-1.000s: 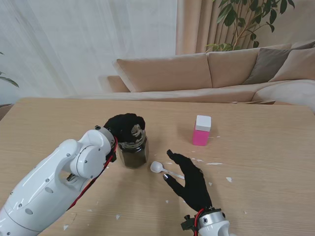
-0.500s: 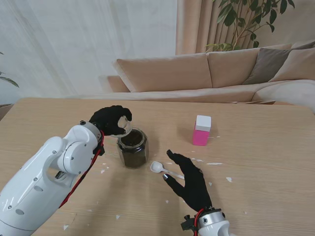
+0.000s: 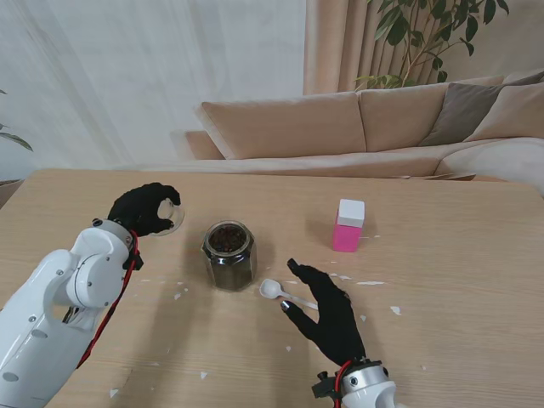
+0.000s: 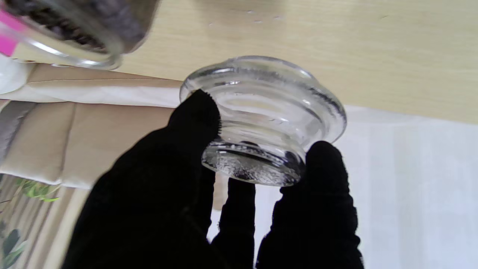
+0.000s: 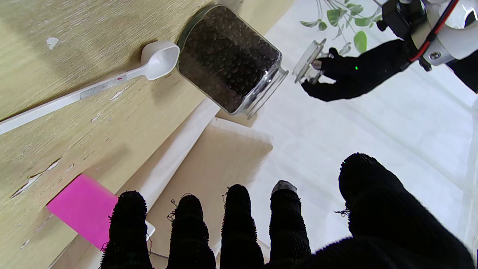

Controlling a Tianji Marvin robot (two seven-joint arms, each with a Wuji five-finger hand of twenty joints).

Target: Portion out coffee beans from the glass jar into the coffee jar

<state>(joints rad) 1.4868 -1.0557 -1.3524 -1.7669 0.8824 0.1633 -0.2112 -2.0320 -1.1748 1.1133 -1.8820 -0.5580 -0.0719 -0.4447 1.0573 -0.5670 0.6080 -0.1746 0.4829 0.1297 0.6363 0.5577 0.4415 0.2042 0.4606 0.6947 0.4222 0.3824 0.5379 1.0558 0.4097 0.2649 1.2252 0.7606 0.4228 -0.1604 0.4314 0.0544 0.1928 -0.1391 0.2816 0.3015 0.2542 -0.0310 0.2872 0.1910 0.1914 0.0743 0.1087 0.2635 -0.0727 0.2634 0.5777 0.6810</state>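
wooden table (image 3: pixel 442 255) | our left hand (image 3: pixel 143 208) clamps glass lid (image 4: pixel 261 119): slick, breakable | right hand (image 3: pixel 327 314) spread empty | spoon (image 3: pixel 274 290): light, take by handle

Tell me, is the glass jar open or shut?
Open: the glass jar shows beans at its bare mouth, and the left hand holds its glass lid away.

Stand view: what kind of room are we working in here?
Most likely a home living room: a beige sofa with cushions stands behind the wooden table, sheer curtains cover the back, and a leafy houseplant stands in the far right corner.
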